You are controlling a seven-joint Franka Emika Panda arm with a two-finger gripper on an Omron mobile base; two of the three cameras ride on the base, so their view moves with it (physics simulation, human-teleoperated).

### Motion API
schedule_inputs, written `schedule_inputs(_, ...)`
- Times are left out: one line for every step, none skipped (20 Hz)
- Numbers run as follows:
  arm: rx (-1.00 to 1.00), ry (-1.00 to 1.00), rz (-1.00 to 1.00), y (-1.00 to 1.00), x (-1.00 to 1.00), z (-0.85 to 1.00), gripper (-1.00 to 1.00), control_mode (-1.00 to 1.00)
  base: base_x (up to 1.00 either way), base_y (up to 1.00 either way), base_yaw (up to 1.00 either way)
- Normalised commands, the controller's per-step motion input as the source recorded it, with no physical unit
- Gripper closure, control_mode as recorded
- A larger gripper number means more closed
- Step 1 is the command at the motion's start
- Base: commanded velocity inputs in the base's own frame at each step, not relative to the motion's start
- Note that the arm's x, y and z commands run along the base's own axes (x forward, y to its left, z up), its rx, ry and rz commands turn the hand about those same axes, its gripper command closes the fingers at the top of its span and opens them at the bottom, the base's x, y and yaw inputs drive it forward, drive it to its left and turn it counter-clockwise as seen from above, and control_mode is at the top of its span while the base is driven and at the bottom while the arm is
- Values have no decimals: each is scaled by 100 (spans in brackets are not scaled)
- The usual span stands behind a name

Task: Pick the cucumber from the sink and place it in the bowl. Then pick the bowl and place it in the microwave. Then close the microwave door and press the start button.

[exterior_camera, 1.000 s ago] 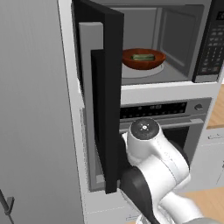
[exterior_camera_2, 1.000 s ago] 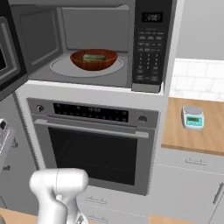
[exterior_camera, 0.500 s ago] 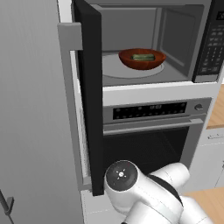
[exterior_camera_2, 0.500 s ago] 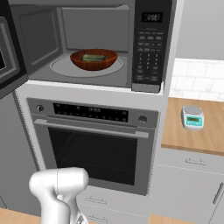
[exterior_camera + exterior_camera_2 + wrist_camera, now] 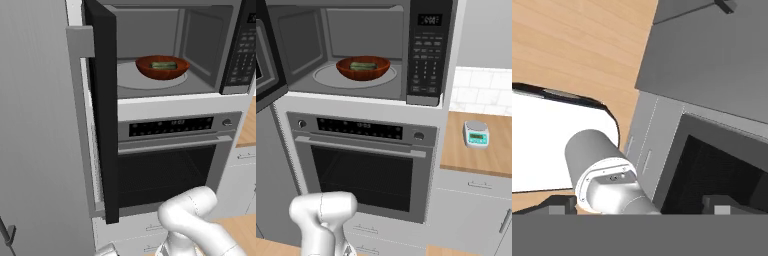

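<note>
No legible text or numbers

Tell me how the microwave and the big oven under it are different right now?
The microwave stands open, its door swung out to the left; the oven is shut. The microwave holds a reddish-brown bowl with the cucumber in it; the oven looks dark inside. The oven is taller. Both have black control panels.

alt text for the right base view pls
An open microwave holds a reddish-brown bowl with a cucumber in it, sitting on the turntable. An oven sits below it, a small scale rests on the wooden counter to the right.
</note>
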Motion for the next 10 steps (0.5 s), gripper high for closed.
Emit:
schedule_inputs(-15, -19, 0, 100, 0, 19, -100, -100, 0, 0, 0)
schedule_inputs(-14, -16, 0, 100, 26, 22, -100, -100, 0, 0, 0)
schedule_inputs(-12, -13, -5, 100, 48, 22, -100, -100, 0, 0, 0)
schedule_inputs(-11, -10, -8, 100, 68, 26, -100, -100, 0, 0, 0)
schedule_inputs(-11, -11, -10, 100, 74, 34, -100, -100, 0, 0, 0)
schedule_inputs(-9, -10, -13, 98, 84, 44, -100, -100, 0, 0, 0)
schedule_inputs(-7, -8, -15, 81, 82, 54, -100, -100, 0, 0, 0)
schedule_inputs(-6, -9, -15, 68, 74, 59, -100, -100, 0, 0, 0)
schedule_inputs(-3, -6, -15, 46, 72, 69, -100, -100, 0, 0, 0)
schedule_inputs(-1, -8, -13, 24, 59, 71, -100, -100, 0, 0, 0)
